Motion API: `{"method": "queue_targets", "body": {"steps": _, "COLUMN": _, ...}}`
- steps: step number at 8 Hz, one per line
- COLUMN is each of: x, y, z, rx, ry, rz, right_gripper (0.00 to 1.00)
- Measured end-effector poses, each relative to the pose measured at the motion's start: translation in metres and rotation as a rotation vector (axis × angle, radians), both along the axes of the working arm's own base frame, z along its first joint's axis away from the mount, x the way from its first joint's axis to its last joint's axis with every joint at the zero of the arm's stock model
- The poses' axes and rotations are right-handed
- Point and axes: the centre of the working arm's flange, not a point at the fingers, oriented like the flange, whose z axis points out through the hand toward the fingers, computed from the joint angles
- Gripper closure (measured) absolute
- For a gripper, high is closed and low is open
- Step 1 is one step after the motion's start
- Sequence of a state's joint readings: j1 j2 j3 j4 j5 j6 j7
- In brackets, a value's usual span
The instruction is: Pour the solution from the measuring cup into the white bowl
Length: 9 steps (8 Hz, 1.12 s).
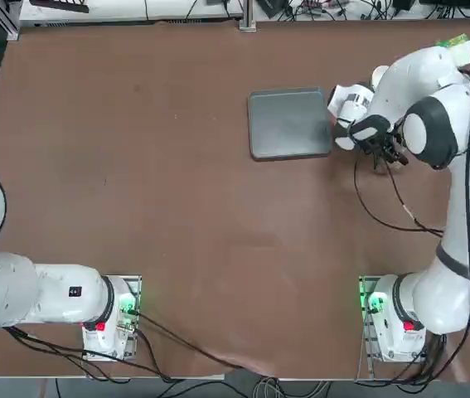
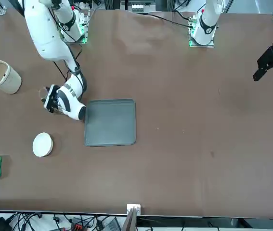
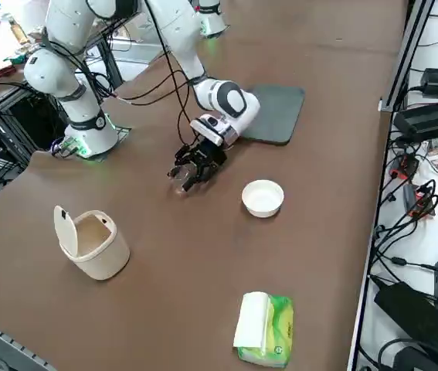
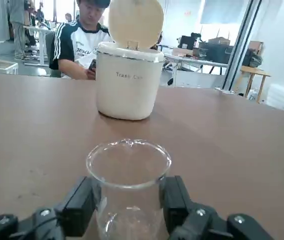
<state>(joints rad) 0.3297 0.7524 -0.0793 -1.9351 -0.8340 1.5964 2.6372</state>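
The measuring cup [image 4: 128, 180], small, clear and upright, sits between the black fingers [image 4: 79, 205] of my right gripper [image 4: 128, 212], which is shut on it. In the right side view the gripper [image 3: 191, 171] holds the cup [image 3: 180, 180] low over the brown table, to the left of the grey tray. The white bowl [image 3: 263, 198] rests on the table a short way from the gripper, farther from the arm's base. From the front, the bowl [image 2: 43, 144] lies well apart from the gripper [image 2: 47, 99]. From overhead the arm hides most of the bowl [image 1: 380, 76].
A grey tray [image 2: 110, 122] lies beside the wrist. An off-white trash can [image 3: 91, 241] with its lid up stands straight ahead of the cup. A green packet [image 3: 265, 328] lies near the table's right edge. A seated person [image 4: 84, 42] is beyond the table.
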Motion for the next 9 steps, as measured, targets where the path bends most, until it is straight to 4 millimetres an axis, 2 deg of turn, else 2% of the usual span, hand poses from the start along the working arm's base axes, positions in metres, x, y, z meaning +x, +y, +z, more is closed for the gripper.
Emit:
{"method": "queue_targets", "body": {"steps": 3, "x": 0.005, "y": 0.004, "z": 0.001, "rx": -0.001, "ry": -0.019, "rz": 0.003, "right_gripper": 0.13}}
{"method": "queue_targets", "body": {"steps": 4, "x": 0.01, "y": 0.006, "z": 0.004, "rx": 0.01, "ry": -0.022, "rz": 0.009, "right_gripper": 0.0}}
{"method": "queue_targets", "body": {"steps": 6, "x": 0.026, "y": 0.03, "z": 0.018, "rx": 0.116, "ry": 0.003, "rz": -0.007, "right_gripper": 0.0}}
{"method": "queue_targets", "body": {"steps": 7, "x": 0.039, "y": 0.047, "z": 0.037, "rx": 0.197, "ry": 0.013, "rz": -0.017, "right_gripper": 0.0}}
{"method": "queue_targets", "body": {"steps": 9, "x": 0.061, "y": 0.073, "z": 0.101, "rx": 0.389, "ry": 0.046, "rz": -0.01, "right_gripper": 0.0}}
